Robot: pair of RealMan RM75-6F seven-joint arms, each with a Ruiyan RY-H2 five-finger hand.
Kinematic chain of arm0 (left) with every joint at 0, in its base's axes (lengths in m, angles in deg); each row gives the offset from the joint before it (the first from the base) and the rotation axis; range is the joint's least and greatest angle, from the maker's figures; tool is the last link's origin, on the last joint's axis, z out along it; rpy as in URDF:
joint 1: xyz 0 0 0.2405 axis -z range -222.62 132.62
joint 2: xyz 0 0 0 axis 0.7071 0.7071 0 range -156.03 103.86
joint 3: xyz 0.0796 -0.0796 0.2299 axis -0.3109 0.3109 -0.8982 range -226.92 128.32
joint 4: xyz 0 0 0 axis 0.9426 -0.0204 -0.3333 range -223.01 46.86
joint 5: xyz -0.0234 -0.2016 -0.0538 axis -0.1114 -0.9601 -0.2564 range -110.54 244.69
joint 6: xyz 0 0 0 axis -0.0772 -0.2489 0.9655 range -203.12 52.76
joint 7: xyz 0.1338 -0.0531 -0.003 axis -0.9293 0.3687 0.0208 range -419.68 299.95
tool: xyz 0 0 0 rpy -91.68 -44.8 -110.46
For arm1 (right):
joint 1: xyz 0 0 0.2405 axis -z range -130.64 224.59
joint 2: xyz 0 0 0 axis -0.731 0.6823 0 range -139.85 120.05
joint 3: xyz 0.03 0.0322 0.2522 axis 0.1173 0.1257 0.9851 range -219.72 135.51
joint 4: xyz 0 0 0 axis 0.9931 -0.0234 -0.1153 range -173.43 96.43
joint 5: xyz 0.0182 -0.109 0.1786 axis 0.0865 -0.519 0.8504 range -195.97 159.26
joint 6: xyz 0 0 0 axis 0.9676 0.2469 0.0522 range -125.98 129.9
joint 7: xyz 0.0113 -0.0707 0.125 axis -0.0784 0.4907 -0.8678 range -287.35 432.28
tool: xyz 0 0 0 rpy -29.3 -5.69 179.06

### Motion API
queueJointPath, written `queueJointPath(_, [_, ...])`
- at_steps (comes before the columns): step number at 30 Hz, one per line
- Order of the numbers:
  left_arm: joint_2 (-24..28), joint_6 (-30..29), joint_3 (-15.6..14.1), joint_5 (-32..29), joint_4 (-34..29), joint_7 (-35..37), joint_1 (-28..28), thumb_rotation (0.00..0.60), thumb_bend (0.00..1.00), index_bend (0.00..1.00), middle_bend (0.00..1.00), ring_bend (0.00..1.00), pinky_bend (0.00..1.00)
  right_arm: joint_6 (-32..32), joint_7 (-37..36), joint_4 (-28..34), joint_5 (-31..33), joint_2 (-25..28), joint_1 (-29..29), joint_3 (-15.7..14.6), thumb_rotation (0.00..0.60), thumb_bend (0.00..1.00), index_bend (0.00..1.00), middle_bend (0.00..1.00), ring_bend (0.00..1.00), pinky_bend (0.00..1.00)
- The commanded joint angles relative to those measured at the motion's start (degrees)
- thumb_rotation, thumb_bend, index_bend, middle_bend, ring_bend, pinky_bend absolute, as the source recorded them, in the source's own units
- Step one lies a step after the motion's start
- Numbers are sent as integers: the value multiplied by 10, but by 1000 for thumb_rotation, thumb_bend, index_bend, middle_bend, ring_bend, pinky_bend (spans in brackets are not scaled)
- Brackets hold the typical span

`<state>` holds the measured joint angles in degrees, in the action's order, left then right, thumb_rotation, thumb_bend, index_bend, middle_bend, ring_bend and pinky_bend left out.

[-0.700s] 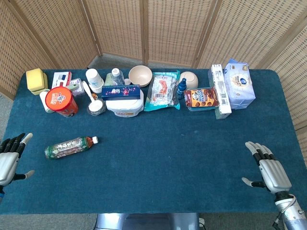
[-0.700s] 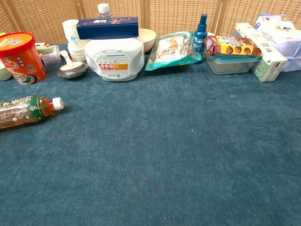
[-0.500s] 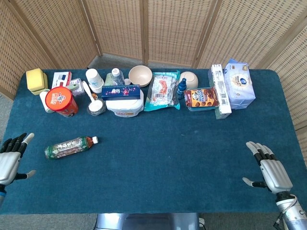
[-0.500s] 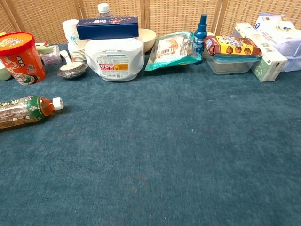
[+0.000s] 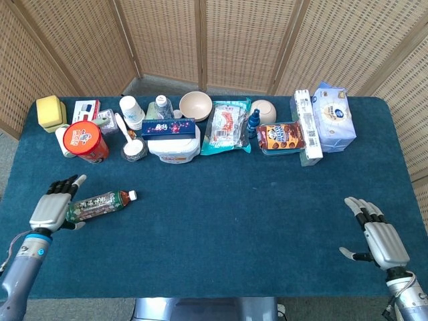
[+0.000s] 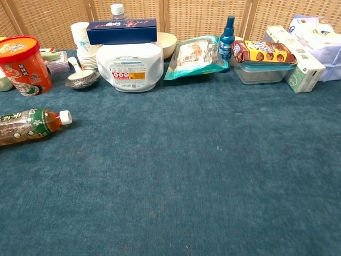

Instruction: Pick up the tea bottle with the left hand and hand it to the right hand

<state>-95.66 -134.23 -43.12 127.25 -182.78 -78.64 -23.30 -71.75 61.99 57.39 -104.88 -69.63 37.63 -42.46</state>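
Observation:
The tea bottle (image 5: 100,204) lies on its side on the blue tablecloth at the left, white cap pointing right; the chest view shows the tea bottle (image 6: 29,126) at its left edge. My left hand (image 5: 53,206) hovers just left of the bottle's base, fingers spread, holding nothing. Whether it touches the bottle is unclear. My right hand (image 5: 376,236) hovers open near the front right corner, far from the bottle. Neither hand appears in the chest view.
A row of goods lines the back of the table: a red tub (image 5: 85,142), a white container (image 5: 174,148) with a dark blue box on top, paper cups (image 5: 132,112), a snack bag (image 5: 227,126), a cookie pack (image 5: 281,136), a tissue pack (image 5: 334,117).
My left hand has moved in from the left table edge to right beside the bottle's base. The bottle and the right hand have stayed put.

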Motion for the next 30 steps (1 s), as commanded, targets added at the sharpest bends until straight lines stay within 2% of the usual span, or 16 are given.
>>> queueJointPath(1, [-10,3,2,-16,-6,-26,13,600,0,29,0,0,0,0,-2,-1,0,0,0,0,600,0,0,0,0,4])
queueJointPath(7, [-20,18,-7,-88,-21,-88,36,600,0,30,0,0,0,1,-9,-1,2,2,0,1,600,0,0,0,0,4])
queueJointPath(13, [-42,32,-7,-127,-1,-100,54,600,0,45,0,0,9,1,-12,0,-1,3,0,-1,600,0,0,0,0,4])
queueJointPath(16, [-57,29,-9,-128,15,-102,61,600,0,70,0,1,52,0,-15,-1,0,4,1,0,600,0,0,0,0,4])
queueJointPath(18, [-65,21,-10,-129,20,-103,63,600,0,105,12,34,153,-1,-18,-1,1,5,2,0,600,0,0,0,0,4])
queueJointPath(19, [-68,16,-11,-128,21,-106,63,600,0,117,34,65,206,-1,-20,-1,1,5,2,0,600,0,0,0,0,4])
queueJointPath(21, [-73,5,-14,-125,25,-115,64,600,0,169,155,207,382,-1,-23,-2,1,6,2,0,600,0,0,0,0,4])
queueJointPath(22, [-78,-5,-18,-125,29,-127,65,600,0,200,202,258,434,-1,-25,-3,1,6,2,0,600,0,0,0,0,4])
queueJointPath(24, [-83,-12,-21,-130,30,-141,67,600,0,324,330,382,549,-2,-27,-3,0,7,2,0,600,0,0,0,0,4])
queueJointPath(25, [-85,-16,-22,-135,30,-148,68,600,0,336,341,392,556,-2,-28,-3,0,7,2,0,600,0,0,0,0,4])
queueJointPath(28, [-93,-27,-29,-146,29,-174,72,600,1,475,482,515,642,-3,-29,-3,-2,7,3,-1,600,0,0,0,0,4])
queueJointPath(30, [-96,-31,-31,-158,24,-190,75,600,8,537,542,566,676,-3,-31,-2,-3,8,3,-1,600,0,0,0,0,4])
